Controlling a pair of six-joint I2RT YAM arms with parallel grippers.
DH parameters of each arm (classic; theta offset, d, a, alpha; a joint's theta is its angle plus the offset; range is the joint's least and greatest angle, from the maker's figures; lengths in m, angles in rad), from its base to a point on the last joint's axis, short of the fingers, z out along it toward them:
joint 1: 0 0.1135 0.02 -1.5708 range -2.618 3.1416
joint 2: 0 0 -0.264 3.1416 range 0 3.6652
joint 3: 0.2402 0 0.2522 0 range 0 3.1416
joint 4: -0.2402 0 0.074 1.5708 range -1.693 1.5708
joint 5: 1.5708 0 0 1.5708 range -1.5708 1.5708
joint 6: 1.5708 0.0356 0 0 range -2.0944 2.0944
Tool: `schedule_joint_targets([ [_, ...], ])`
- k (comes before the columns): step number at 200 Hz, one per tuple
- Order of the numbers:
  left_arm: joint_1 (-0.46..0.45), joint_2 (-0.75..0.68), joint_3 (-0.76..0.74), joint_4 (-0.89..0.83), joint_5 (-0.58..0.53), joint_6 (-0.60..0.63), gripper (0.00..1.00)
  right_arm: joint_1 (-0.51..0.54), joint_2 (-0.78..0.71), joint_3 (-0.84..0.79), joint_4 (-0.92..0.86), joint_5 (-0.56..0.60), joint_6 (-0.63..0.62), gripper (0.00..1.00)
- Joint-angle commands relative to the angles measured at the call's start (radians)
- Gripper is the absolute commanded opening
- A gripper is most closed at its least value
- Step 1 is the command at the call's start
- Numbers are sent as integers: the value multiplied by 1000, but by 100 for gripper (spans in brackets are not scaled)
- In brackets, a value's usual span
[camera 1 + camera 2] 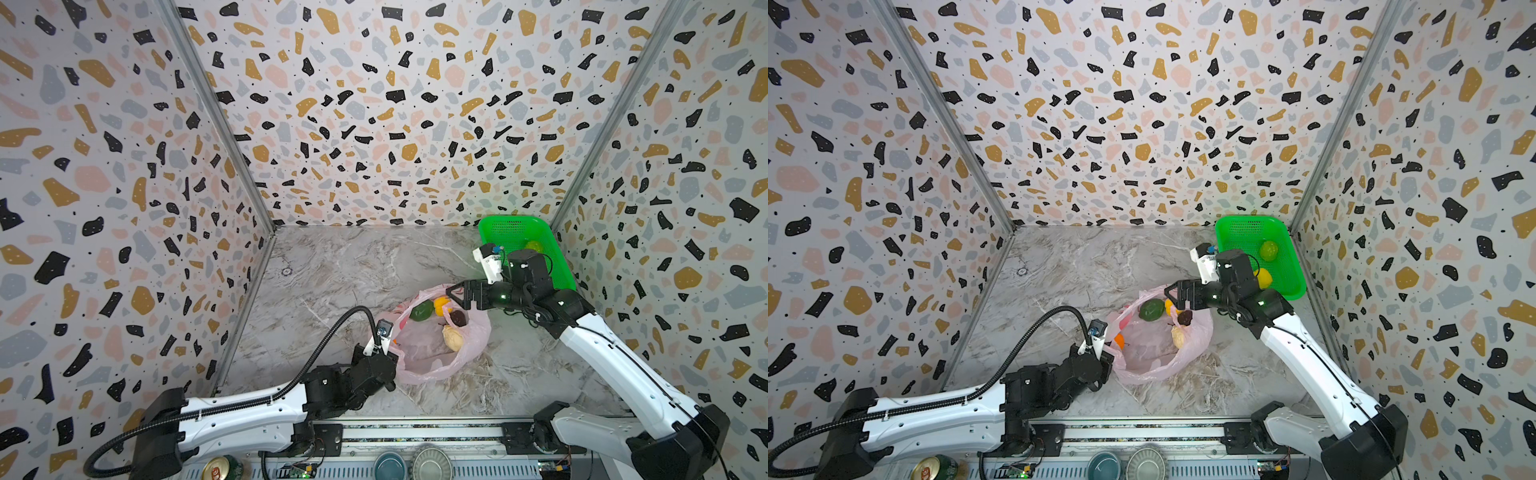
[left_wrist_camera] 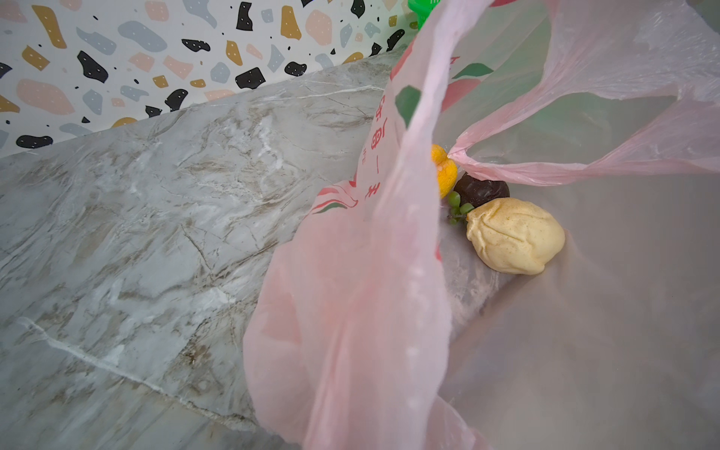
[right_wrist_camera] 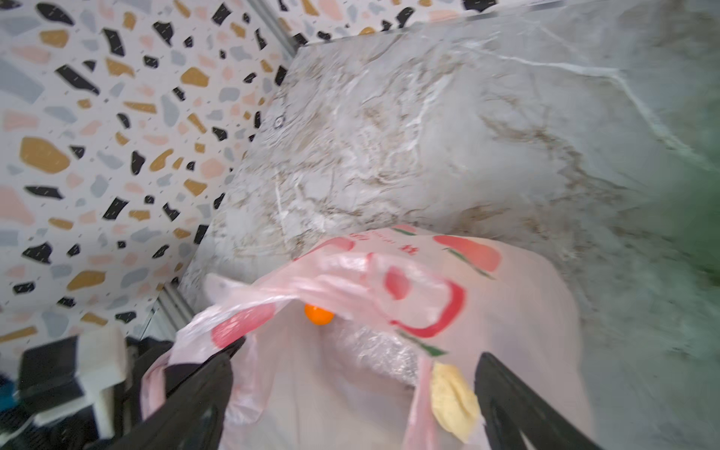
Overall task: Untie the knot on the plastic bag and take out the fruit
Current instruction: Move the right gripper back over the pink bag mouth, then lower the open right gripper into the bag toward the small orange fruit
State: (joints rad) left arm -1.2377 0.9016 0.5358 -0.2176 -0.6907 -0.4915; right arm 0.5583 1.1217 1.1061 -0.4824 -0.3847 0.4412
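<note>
Pink film bunches against the left gripper (image 1: 392, 368). Its jaws are fully closed and the fingers are hidden under the wrist. The rim rises taut past its camera, so I judge it is pinching the bag (image 1: 436, 357) by the near-left edge. Right gripper (image 3: 358, 350): fingers spread wide, nothing between them, poised over the far side of the mouth.

The bag lies mid-way across the marble table (image 1: 332, 270), mouth gaping. Knot: no tied lump seen. One pinched twist of handle strip (image 2: 454, 154) shows in the left wrist view; remnant or not, cannot tell.

Fruit inside the bag:
- dark green piece (image 1: 422, 309)
- yellow-orange piece (image 1: 441, 304)
- blackish piece (image 1: 458, 318)
- cream piece (image 1: 453, 337)
- orange piece (image 1: 1119, 340), near the left gripper

The green basket (image 1: 1246, 232) in the far right corner holds a yellow-green piece (image 1: 1268, 250) and a yellow piece (image 1: 1264, 277).

Judgement: untying looks finished and unloading is under way. Next, the right gripper lowers into the mouth onto the yellow-orange or blackish piece, the two nearest it. It should close on fruit only, since loose film could get caught. The left hold must keep the rim lifted.
</note>
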Motion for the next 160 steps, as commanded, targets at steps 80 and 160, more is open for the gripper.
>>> schedule_joint_targets([
  [80,7,-30,34,-15,-25,-37,0,405,19,-150,139,319,40,97],
  [160,17,2,86,21,-38,-33,0,551,125,-320,244,516,18,93],
])
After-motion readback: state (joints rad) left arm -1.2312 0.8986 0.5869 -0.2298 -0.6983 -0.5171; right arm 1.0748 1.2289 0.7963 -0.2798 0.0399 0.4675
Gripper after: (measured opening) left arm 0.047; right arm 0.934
